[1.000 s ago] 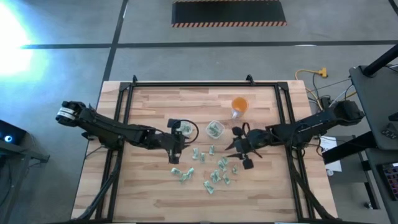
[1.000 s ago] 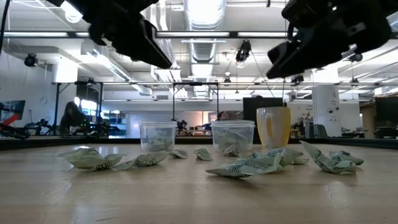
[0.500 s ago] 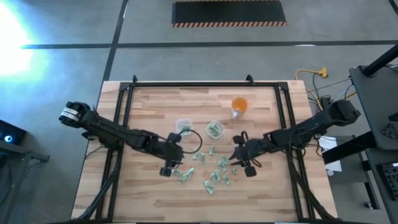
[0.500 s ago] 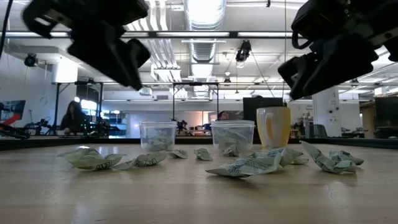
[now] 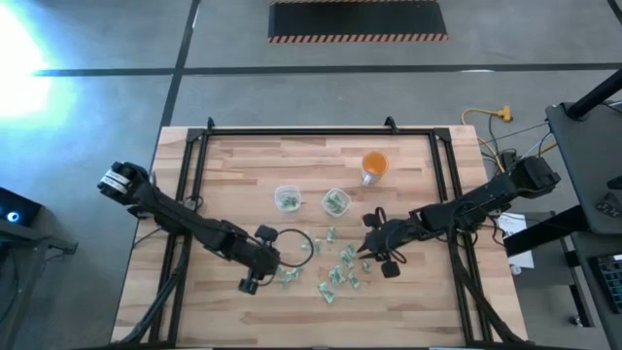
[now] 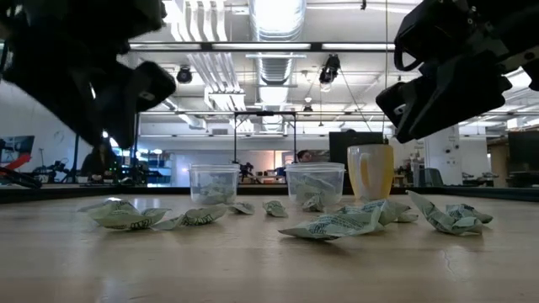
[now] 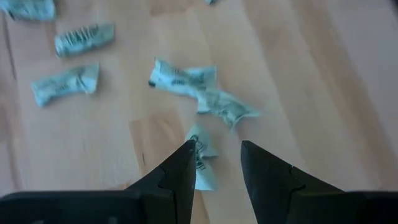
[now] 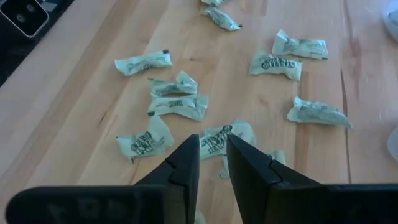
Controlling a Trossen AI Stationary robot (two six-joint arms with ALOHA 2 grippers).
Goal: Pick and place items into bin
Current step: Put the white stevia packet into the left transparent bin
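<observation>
Several small pale green-and-white wrappers lie scattered on the wooden table, near its middle. My left gripper hangs open above the left end of the scatter. One wrapper lies below, by one of its fingers. My right gripper hovers over the scatter's right end. Its fingers stand a narrow gap apart, and a wrapper lies on the table beyond them. In the low view both grippers hang well clear of the wrappers.
Two clear plastic cups holding wrappers stand just beyond the scatter. An orange cup stands farther back on the right. A black frame runs along the table's far and side edges. Bare wood lies toward the near edge.
My left gripper has swung from beside the left clear cup toward the table's near edge and down, tipping more steeply downward, and now hangs over the scatter's left end. My right gripper has sunk a little toward the wrappers, and its fingers have drawn closer together.
</observation>
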